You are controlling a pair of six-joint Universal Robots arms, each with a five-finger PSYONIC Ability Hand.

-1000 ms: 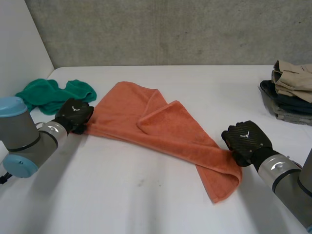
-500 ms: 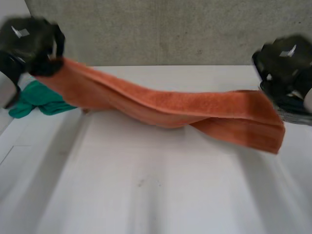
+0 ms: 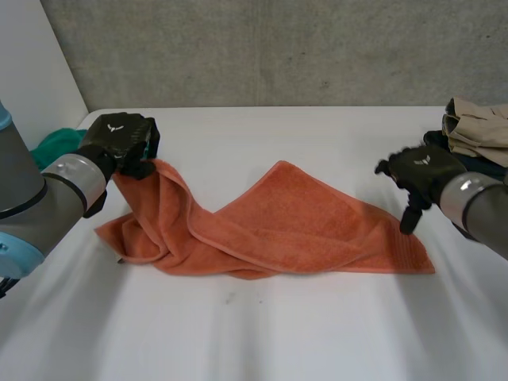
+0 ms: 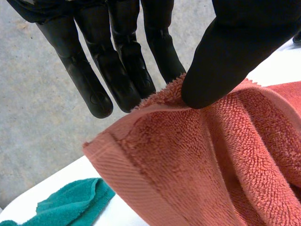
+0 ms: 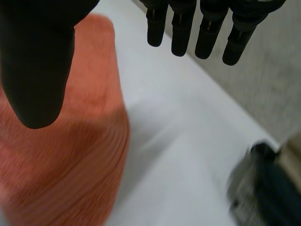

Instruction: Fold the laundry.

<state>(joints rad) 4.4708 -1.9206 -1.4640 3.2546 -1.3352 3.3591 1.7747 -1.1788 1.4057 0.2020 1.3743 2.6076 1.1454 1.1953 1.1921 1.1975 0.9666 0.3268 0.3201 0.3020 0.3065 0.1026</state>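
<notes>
Okay, quick one: half a second ago you had the orange towel (image 3: 302,226) strung up in the air between both hands. Now it's down on the white table (image 3: 262,333).

- **Towel:** The stretch from the centre out to 3 o'clock landed fairly flat. The end toward 9 o'clock is bunched and twisted, with a fold lapped over itself.
- **Right hand (image 3: 419,168):** You've let go here. It sits over the towel's 3 o'clock edge, and its wrist view shows the fingers (image 5: 202,28) straight, the thumb wide apart and nothing held, with the towel under the palm. I can't tell whether a fingertip touches the cloth.
- **Left hand (image 3: 119,141):** It has kept its grip at the towel's 10 o'clock, raised off the table. The thumb (image 4: 230,56) pinches a hemmed corner against the fingers (image 4: 120,70), and cloth hangs from the pinch down to the heap.
- **For the task:** My read is the spread is half done and no real fold has started. You likely need to draw the held corner out toward 9 o'clock and lay it down. The risk is that letting go now leaves the twist in.
- **Other laundry:** The green cloth (image 3: 57,143) lies at the table's 10 o'clock behind your left arm, and the beige clothes pile (image 3: 479,125) is at 2 o'clock. Only the pile is well apart from the towel.
</notes>
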